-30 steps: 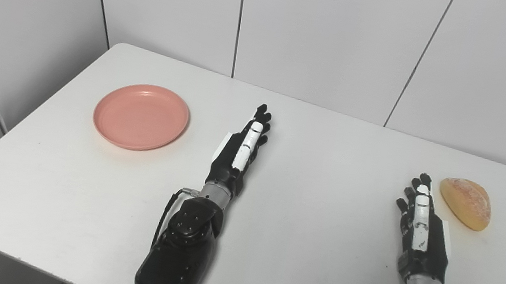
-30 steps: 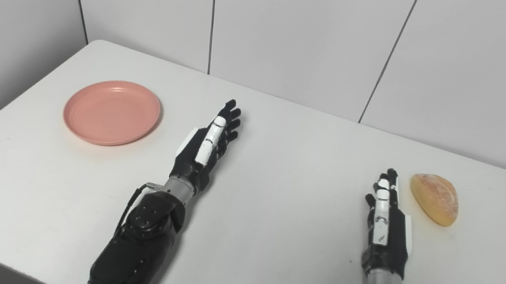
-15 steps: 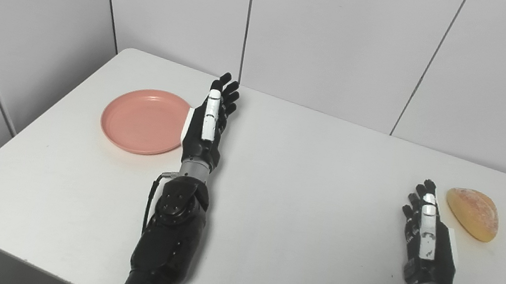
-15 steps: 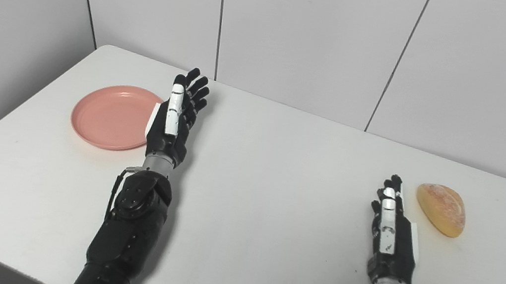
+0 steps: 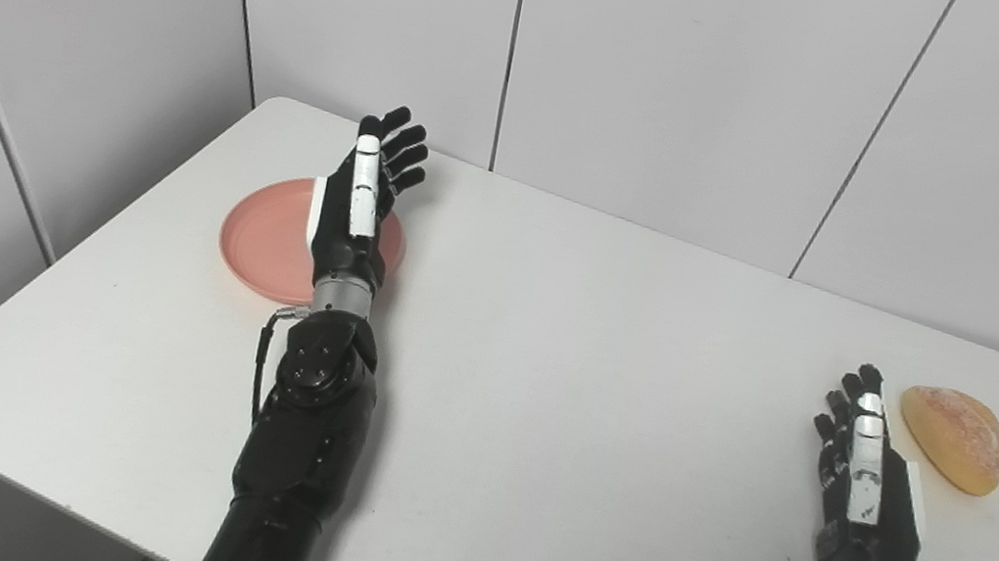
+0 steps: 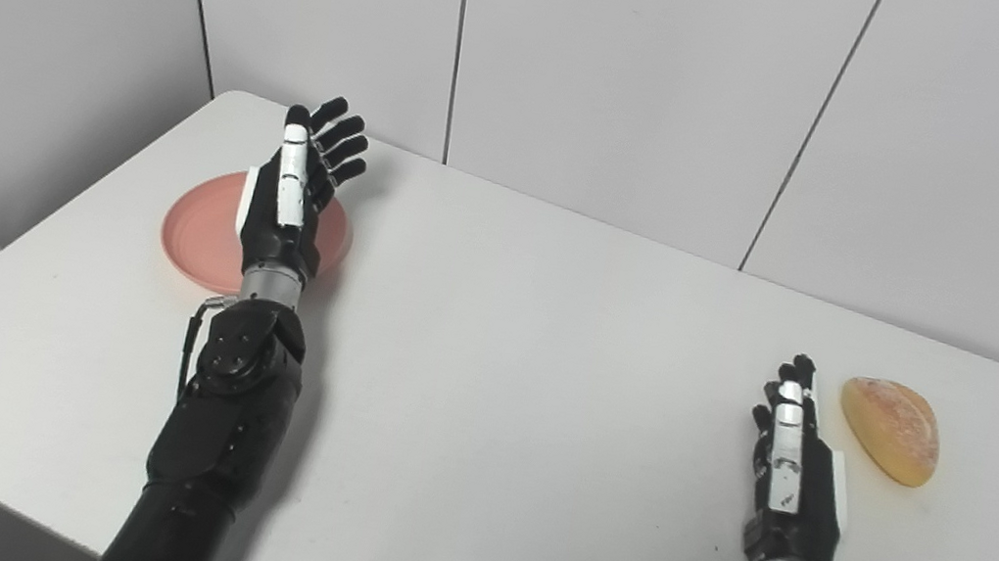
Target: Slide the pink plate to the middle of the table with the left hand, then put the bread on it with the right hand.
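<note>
1. Moved since the earlier frames: left hand point(image 5: 356, 205), from the table's middle, leftward and farther back, now raised in front of the round pink plastic plate point(image 5: 263, 237) and covering the plate's right part in both views.
2. Shifted too between frames — the whole picture, so camera motion rather than motion of plate or bread.
3. Left hand: black with a white strip along the back, fingers point(image 5: 395, 149) straight and spread apart, pointing toward the back wall, holding nothing; contact with the plate cannot be told from these views.
4. Left arm point(image 5: 301, 429): black, entering from the bottom edge and reaching up the left half of the white rectangular table point(image 5: 564, 379).
5. Pink plate: flat on the table near the back left corner, well left of the middle, left part of the rim in clear sight.
6. Right hand point(image 5: 867, 474): same place as before, low by the table's right side, fingers extended side by side and slightly apart, holding nothing.
7. Golden-brown half-round bread roll point(image 5: 953, 437): on the table at the far right, just beside the right hand's fingertips on their right — apart, not touching.
8. Plate and bread: well apart, at opposite sides of the table.
9. Behind the table: pale grey wall panels point(image 5: 688, 81) with thin dark seams.
</note>
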You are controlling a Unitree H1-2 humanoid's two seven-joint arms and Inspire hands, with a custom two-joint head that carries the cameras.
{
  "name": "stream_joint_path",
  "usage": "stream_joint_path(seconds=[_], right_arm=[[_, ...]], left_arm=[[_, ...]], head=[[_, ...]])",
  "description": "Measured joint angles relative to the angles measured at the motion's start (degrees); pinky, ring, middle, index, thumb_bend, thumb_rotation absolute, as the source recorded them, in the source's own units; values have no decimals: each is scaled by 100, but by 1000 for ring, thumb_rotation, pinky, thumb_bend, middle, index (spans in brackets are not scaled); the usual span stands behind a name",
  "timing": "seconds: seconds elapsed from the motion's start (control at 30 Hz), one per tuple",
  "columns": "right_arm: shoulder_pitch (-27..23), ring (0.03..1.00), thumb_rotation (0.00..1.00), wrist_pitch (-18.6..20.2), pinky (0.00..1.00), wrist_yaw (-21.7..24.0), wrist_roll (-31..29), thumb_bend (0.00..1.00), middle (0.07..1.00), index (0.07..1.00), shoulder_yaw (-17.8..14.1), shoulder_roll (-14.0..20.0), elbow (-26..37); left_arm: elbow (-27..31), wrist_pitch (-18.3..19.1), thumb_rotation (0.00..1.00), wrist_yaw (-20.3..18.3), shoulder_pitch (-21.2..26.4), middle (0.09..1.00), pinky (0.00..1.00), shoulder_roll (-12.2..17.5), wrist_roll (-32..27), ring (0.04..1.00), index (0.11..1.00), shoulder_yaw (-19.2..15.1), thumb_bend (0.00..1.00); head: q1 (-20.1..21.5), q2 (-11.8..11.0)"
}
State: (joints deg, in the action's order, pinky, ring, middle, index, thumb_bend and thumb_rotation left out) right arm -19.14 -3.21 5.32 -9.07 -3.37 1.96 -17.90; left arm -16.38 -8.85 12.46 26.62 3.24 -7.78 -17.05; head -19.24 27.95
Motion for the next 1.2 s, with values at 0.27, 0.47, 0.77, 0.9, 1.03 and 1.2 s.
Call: stream_joint_path(seconds=[0.27, 0.47, 0.77, 0.9, 1.03, 1.2], right_arm=[[-3, 1000, 899, 0, 1000, 17, -40, 744, 1000, 988, -91, 21, -1], [-3, 1000, 908, 0, 1000, 37, -121, 733, 1000, 990, -136, 59, -4], [-3, 1000, 908, -1, 1000, 41, -124, 740, 1000, 985, -153, 91, -14], [-2, 1000, 918, 0, 1000, 17, -109, 728, 1000, 981, -163, 95, -15], [-2, 1000, 913, 0, 1000, -1, -101, 738, 1000, 978, -165, 94, -10], [3, 1000, 907, 0, 1000, -2, -104, 729, 1000, 978, -170, 95, -2]], left_arm=[[5, -160, 1000, 425, -1, 763, 755, 299, 495, 775, 758, -58, 616], [148, -124, 1000, 609, -7, 770, 769, 415, 468, 784, 763, -262, 611], [41, -52, 1000, 885, -40, 798, 821, 607, 429, 809, 799, -523, 568], [-140, -52, 1000, 1014, -102, 804, 821, 714, 507, 812, 804, -578, 553], [-463, -57, 1000, 1130, -148, 812, 829, 794, 529, 824, 810, -658, 551], [-746, -65, 1000, 1176, -205, 840, 876, 808, 423, 858, 834, -770, 560]], head=[[-132, -18], [-185, -18], [-211, 0], [-220, 0], [-203, 9], [-211, 9]])
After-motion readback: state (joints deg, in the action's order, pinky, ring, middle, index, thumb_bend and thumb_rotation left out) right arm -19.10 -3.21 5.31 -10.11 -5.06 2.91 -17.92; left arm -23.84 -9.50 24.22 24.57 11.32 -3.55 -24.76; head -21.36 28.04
